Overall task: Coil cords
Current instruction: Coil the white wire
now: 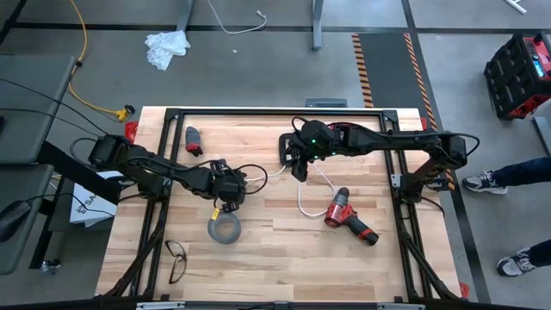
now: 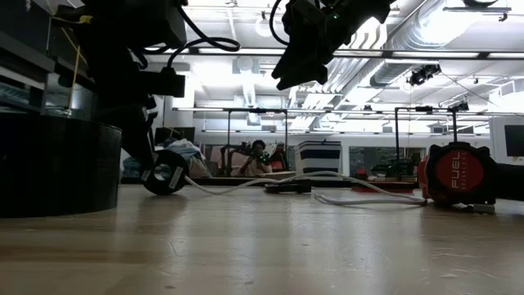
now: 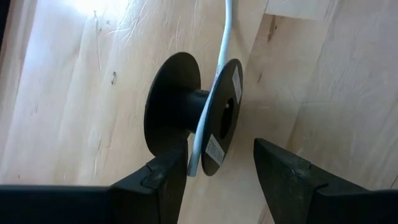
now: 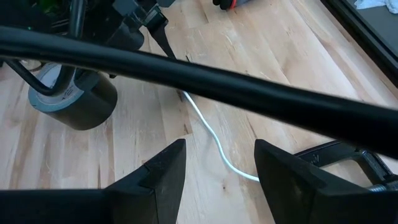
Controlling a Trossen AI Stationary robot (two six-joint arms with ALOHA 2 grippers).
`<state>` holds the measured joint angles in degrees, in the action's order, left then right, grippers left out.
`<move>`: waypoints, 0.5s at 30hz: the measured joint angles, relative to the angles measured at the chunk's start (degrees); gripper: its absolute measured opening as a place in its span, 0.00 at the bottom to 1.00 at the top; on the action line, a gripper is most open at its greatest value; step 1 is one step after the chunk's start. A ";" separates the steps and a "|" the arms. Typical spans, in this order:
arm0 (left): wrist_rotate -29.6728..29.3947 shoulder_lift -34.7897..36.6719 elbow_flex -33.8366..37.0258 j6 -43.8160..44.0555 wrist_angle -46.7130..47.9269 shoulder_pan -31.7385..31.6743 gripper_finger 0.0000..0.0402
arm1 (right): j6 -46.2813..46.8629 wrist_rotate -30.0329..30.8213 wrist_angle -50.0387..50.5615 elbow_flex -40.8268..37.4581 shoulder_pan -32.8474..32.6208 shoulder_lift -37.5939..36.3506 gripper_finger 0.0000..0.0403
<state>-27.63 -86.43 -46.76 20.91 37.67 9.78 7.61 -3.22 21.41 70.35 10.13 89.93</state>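
Note:
The small black spool (image 3: pixel 193 118) with white labels stands on the rims of its two flanges on the wooden table (image 1: pixel 284 258), also seen in the low view (image 2: pixel 166 174). The thin white cord (image 3: pixel 227 37) runs off its hub and trails in loose curves (image 1: pixel 300 202) toward the table's right. My left gripper (image 3: pixel 221 165) is open, slanting down over the spool, whose labelled flange lies in the gap between the fingers. My right gripper (image 1: pixel 299 172) hangs open in the air (image 2: pixel 299 70) above the cord (image 4: pixel 211 134), with nothing between its fingers. My left gripper has one finger (image 3: pixel 168 171) close against the rim of the spool's unlabelled flange (image 3: pixel 163 140); whether it touches, I cannot tell. The other finger stands apart from the labelled flange.
A grey tape roll (image 1: pixel 224 229) sits just nearer than the left gripper. A red drill (image 1: pixel 349 217) lies right of the cord. Glasses (image 1: pixel 175 258) lie near the front left, and a small red and black object (image 1: pixel 193 139) lies at the far left.

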 joint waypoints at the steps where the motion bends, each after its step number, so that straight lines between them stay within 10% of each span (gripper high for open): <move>1: 0.20 -0.02 0.00 0.00 0.00 0.00 0.45 | 0.01 0.02 0.00 0.00 -0.01 0.00 0.46; 15: 0.14 -0.04 0.02 -0.04 0.04 0.00 0.44 | -0.08 0.00 0.00 -0.01 -0.02 0.00 0.46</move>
<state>-27.48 -86.48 -46.74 20.86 37.71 9.78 7.53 -3.22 21.41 70.33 10.11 89.93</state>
